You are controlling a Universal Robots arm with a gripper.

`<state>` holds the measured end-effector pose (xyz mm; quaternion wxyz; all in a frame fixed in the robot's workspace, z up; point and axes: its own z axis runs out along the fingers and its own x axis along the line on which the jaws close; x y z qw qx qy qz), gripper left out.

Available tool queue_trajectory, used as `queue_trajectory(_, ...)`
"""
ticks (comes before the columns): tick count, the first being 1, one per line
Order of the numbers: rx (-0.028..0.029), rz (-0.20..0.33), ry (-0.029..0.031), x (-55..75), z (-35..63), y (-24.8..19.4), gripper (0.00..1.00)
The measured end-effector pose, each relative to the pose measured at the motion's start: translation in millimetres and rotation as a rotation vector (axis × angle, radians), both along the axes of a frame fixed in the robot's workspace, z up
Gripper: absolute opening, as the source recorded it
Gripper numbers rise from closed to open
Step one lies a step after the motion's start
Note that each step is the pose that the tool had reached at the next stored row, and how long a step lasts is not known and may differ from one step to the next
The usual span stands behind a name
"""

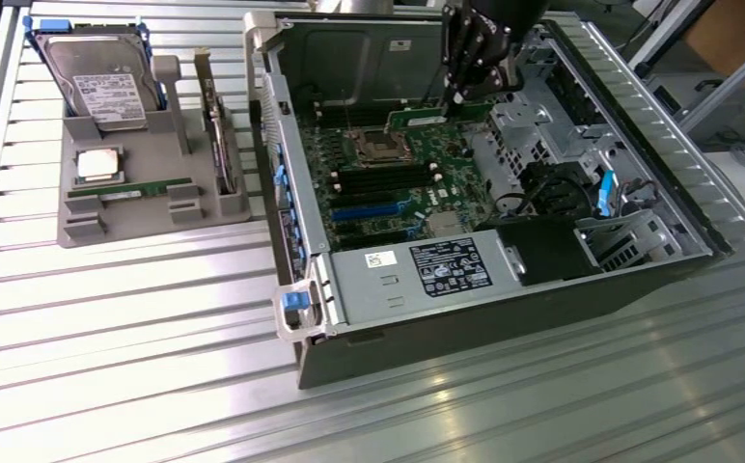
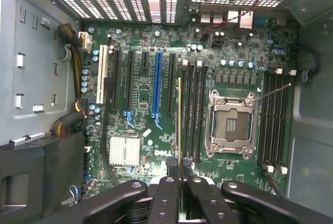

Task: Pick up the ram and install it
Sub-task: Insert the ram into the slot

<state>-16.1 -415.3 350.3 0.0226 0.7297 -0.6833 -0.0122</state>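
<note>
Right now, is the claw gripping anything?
Yes, the claw is shut on a thin green memory stick, seen edge-on above the circuit board.

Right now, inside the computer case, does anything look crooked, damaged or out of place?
Nothing looks damaged. The gripper holds the ram straight, in line with the memory slots. The processor socket and the memory slots stand empty.
</note>
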Motion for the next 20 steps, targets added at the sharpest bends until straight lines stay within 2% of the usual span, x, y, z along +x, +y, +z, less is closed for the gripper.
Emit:
queue_trajectory(11,-0.0001,0.000,0.0000,0.0,-6.5,0.0,0.12)
queue_trajectory(20,0.0000,0.000,0.0000,0.0,-17.3,-0.1,0.12)
